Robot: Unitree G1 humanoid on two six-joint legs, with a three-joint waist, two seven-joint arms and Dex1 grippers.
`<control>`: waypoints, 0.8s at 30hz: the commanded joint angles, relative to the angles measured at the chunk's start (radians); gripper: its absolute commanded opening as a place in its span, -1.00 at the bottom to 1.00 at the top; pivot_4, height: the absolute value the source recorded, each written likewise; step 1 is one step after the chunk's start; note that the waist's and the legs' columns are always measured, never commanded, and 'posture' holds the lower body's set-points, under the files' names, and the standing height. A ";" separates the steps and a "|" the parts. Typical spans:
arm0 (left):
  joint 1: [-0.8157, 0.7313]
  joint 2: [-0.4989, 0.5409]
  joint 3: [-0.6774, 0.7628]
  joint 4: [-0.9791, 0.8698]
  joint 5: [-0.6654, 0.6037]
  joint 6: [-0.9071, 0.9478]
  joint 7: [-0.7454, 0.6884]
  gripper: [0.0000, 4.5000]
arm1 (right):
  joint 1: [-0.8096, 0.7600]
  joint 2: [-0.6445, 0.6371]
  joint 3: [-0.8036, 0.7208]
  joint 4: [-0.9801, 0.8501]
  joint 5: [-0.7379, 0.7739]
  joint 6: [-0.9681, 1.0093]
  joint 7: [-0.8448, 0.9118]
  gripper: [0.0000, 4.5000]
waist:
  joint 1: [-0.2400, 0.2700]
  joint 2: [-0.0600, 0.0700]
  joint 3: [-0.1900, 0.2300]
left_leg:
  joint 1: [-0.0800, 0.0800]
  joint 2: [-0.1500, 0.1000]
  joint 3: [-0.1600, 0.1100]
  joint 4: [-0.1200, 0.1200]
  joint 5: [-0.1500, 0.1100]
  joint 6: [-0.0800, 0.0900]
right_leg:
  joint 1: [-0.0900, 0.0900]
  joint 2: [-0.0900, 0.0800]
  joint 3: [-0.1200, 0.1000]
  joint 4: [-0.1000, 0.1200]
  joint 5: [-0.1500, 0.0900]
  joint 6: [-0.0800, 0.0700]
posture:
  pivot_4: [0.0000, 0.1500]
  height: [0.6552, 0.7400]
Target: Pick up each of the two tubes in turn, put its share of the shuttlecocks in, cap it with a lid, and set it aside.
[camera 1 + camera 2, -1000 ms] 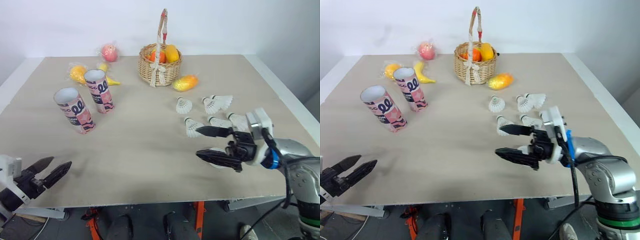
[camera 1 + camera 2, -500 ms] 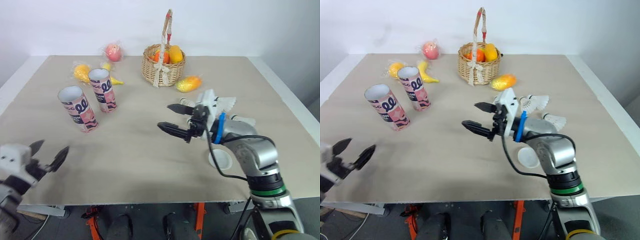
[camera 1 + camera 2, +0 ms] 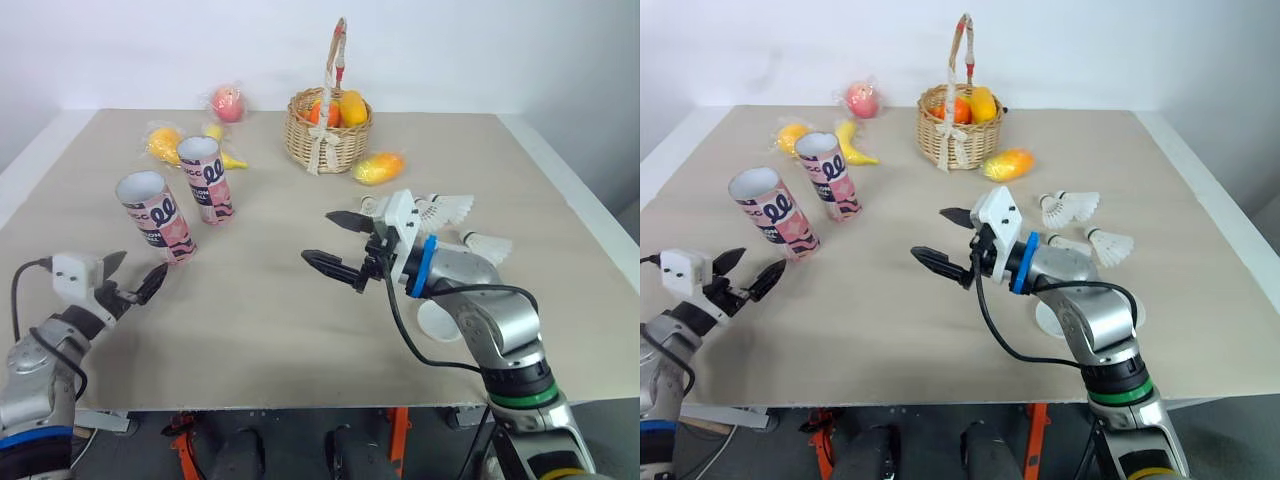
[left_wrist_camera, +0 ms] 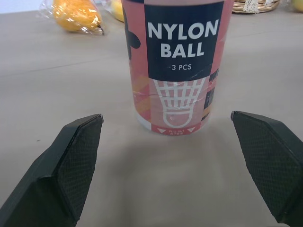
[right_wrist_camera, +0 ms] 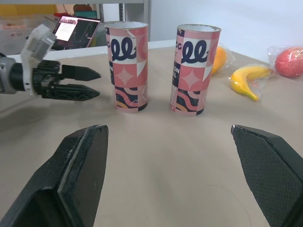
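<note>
Two pink patterned tubes stand upright and open-topped at the table's left: the near tube point(image 3: 155, 217) and the far tube point(image 3: 205, 180). My left gripper point(image 3: 134, 274) is open, low over the table just in front of the near tube point(image 4: 175, 66), which sits between and beyond its fingers, untouched. My right gripper point(image 3: 318, 237) is open and empty above the table's middle, pointing left at both tubes point(image 5: 126, 66). Several white shuttlecocks point(image 3: 1070, 207) lie at the right, partly hidden by my right arm. A white lid point(image 3: 440, 320) lies under that arm.
A wicker basket point(image 3: 325, 140) with fruit stands at the back centre, with a mango point(image 3: 378, 167) beside it. Bagged fruit, an orange point(image 3: 160, 145), a banana point(image 3: 228, 160) and a red apple point(image 3: 227, 103), lies behind the tubes. The table's front edge runs under my left arm.
My right gripper swung from the front right, by the shuttlecocks, leftward to the table's middle. My left gripper moved from the front left to just before the near tube.
</note>
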State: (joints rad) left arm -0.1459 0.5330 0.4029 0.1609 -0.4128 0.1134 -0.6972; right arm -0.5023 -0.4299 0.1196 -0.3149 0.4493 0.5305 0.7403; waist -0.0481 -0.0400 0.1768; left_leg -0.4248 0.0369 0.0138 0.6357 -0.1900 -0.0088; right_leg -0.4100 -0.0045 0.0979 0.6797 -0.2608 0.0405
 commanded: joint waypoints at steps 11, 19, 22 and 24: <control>-0.268 0.019 -0.098 0.294 0.069 -0.094 -0.053 1.00 | 0.020 -0.016 -0.042 -0.123 0.042 0.037 -0.023 0.98 | 0.001 0.000 0.000 | 0.000 -0.002 -0.002 0.000 0.000 0.000 | 0.001 0.002 -0.001 0.000 0.000 0.000 | 1.00 1.00; -0.399 0.013 -0.139 0.443 0.102 -0.154 -0.086 1.00 | 0.032 -0.021 -0.044 -0.156 0.049 0.056 -0.039 0.98 | 0.002 0.000 0.000 | -0.002 -0.004 -0.006 0.001 0.000 0.000 | 0.001 0.001 -0.001 0.000 0.000 0.001 | 1.00 1.00; -0.425 0.009 -0.134 0.465 0.097 -0.167 -0.082 1.00 | 0.036 -0.026 -0.045 -0.157 0.049 0.056 -0.038 0.98 | 0.002 0.000 0.000 | -0.003 -0.005 -0.008 0.001 0.000 0.000 | 0.001 0.001 -0.003 0.000 0.000 0.001 | 1.00 1.00; -0.426 0.007 -0.132 0.469 0.092 -0.173 -0.080 1.00 | 0.038 -0.028 -0.045 -0.158 0.048 0.056 -0.040 0.98 | 0.002 0.000 0.000 | -0.004 -0.005 -0.009 0.001 0.000 0.000 | 0.001 0.001 -0.003 0.000 0.000 0.001 | 1.00 1.00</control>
State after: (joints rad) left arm -0.5618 0.5317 0.2543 0.6373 -0.3150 -0.0388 -0.7734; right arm -0.4616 -0.4522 0.1017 -0.4288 0.4853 0.5924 0.7088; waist -0.0463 -0.0403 0.1766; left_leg -0.4287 0.0319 0.0046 0.6364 -0.1898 -0.0089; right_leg -0.4094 -0.0031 0.0947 0.6798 -0.2612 0.0416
